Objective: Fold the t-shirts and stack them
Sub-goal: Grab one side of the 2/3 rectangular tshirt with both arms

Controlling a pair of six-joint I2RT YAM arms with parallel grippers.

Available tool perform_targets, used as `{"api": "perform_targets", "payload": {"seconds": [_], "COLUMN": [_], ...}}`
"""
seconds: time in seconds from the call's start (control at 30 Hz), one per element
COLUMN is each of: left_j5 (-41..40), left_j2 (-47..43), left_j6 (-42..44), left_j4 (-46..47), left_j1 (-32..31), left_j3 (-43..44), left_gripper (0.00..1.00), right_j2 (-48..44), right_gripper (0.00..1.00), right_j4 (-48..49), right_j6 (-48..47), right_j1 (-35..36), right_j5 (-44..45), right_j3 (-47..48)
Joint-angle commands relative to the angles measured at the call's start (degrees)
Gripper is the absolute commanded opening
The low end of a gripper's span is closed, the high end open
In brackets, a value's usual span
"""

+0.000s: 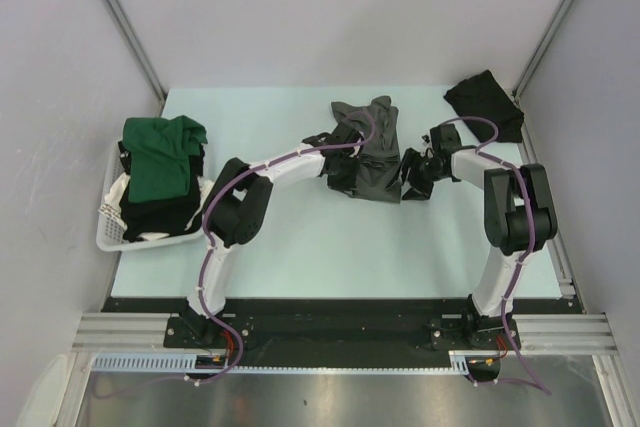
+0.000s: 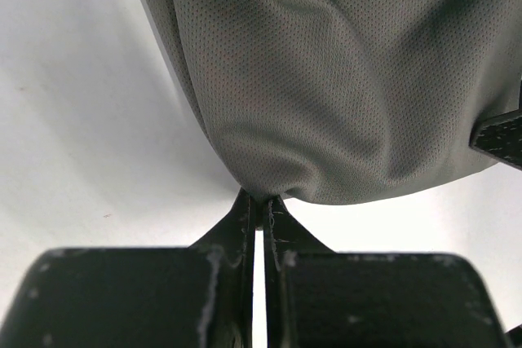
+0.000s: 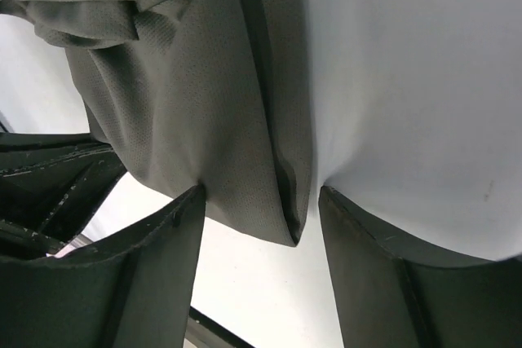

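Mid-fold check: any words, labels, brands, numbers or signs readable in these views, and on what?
None can be read in any view.
The grey t-shirt shows plain mesh cloth up close, with no print or tag in sight.
The green t-shirt, the black t-shirt at the far right and the white basket show no lettering either.

A crumpled charcoal grey cloth t-shirt [image 1: 372, 152] is seen at upper centre, a black cloth t-shirt [image 1: 486, 102] at upper right; a dark green cloth t-shirt [image 1: 160, 155] is draped over a white slatted plastic basket [image 1: 112, 232] at left.
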Motion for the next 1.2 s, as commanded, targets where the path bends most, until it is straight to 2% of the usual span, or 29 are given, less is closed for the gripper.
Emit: {"api": "perform_targets", "payload": {"seconds": [0.0, 0.1, 0.17, 0.2, 0.33, 0.5, 0.63, 0.83, 0.93, 1.0, 1.03, 1.17], "left_j5": [-0.42, -0.42, -0.33, -0.33, -0.24, -0.51, -0.95, -1.74, -1.65, -1.3, -1.21, -1.04], "left_j2": [-0.22, -0.39, -0.48, -0.57, -0.57, -0.92, -1.53, -3.12, -3.03, -2.94, -2.86, -2.59], "left_j6": [1.86, 1.94, 1.94, 1.94, 1.86, 1.94, 2.03, 2.65, 2.65, 2.65, 2.47, 2.47], "left_j4": [-2.31, -2.22, -2.31, -2.31, -2.4, -2.57, -3.45, -4.51, -4.86, -4.77, -4.77, -4.68], "left_j1": [0.57, 0.75, 0.75, 0.75, 0.84, 0.93, 1.1, 1.54, 1.8, 1.81, 1.81, 1.81], "left_j3": [0.83, 0.83, 0.75, 0.75, 0.75, 1.18, 2.06, 4.0, 4.61, 4.7, 4.7, 4.79], "left_gripper": [0.0, 0.0, 0.0, 0.0, 0.0, 0.0, 0.0, 0.0, 0.0, 0.0, 0.0, 0.0], "right_j2": [0.43, 0.25, 0.17, 0.08, -0.45, -0.98, -1.5, -2.38, -1.77, -1.24, -1.24, -1.24], "right_gripper": [0.61, 0.6, 0.55, 0.45, 0.22, 0.1, 0.06, 0.07, 0.23, 0.26, 0.25, 0.08], "right_j4": [2.03, 1.24, 1.06, 0.89, 1.06, 0.88, 0.88, 1.94, 0.89, -0.16, -0.43, -0.61], "right_j6": [0.67, 0.32, 0.32, 0.23, 0.41, 0.76, 0.76, 1.64, 1.11, 0.67, 0.15, -0.21], "right_j1": [1.11, 1.55, 1.72, 1.81, 1.73, 1.37, 1.02, 0.14, -0.21, -0.21, -0.03, -0.03], "right_j5": [0.09, 0.53, 0.71, 0.62, 0.27, -0.52, -0.96, -2.55, -2.72, -3.25, -3.07, -2.98], "right_j3": [-0.03, -0.03, -0.03, -0.03, 0.06, 0.06, 0.06, 0.14, 0.32, 0.32, 0.32, 0.32]}}
